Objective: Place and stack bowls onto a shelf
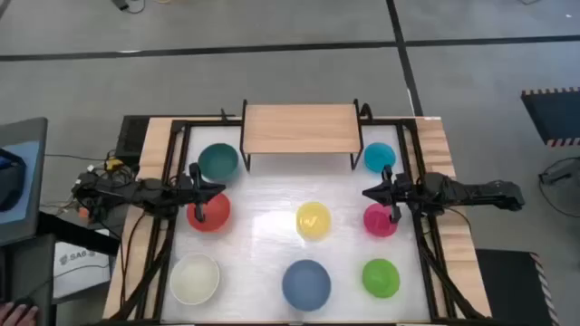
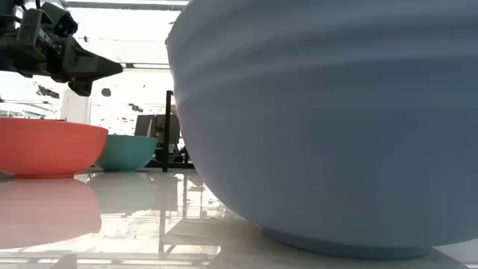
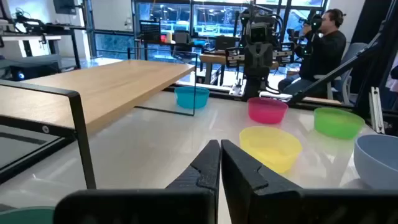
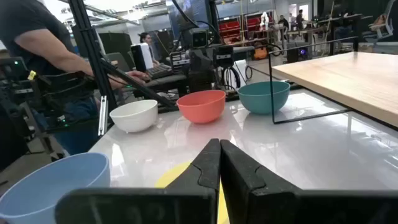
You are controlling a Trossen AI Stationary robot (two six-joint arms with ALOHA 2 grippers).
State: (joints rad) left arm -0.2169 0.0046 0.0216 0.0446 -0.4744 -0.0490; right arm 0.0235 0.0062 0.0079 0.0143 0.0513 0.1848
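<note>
The shelf (image 1: 301,128) stands at the middle of the worktop's (image 1: 263,226) far edge, its board bare. All eight bowls sit on the worktop, none stacked. The dark teal bowl (image 1: 217,161) sits just beside the shelf's left leg and the cyan bowl (image 1: 379,157) just beside its right leg. The red bowl (image 1: 208,211) lies near the left edge, the magenta bowl (image 1: 380,220) near the right edge, and the yellow bowl (image 1: 314,220) between them at the centre. Along the near edge sit the white bowl (image 1: 195,278) toward the left corner, the blue bowl (image 1: 306,283) in the middle and the lime green bowl (image 1: 381,277) toward the right corner.

The left tool (image 1: 218,189) hovers over the far rim of the red bowl, its fingers (image 3: 208,168) pressed together and holding nothing. The right tool (image 1: 366,194) hovers over the worktop just off the magenta bowl's far side, its fingers (image 4: 208,165) likewise closed and empty.
</note>
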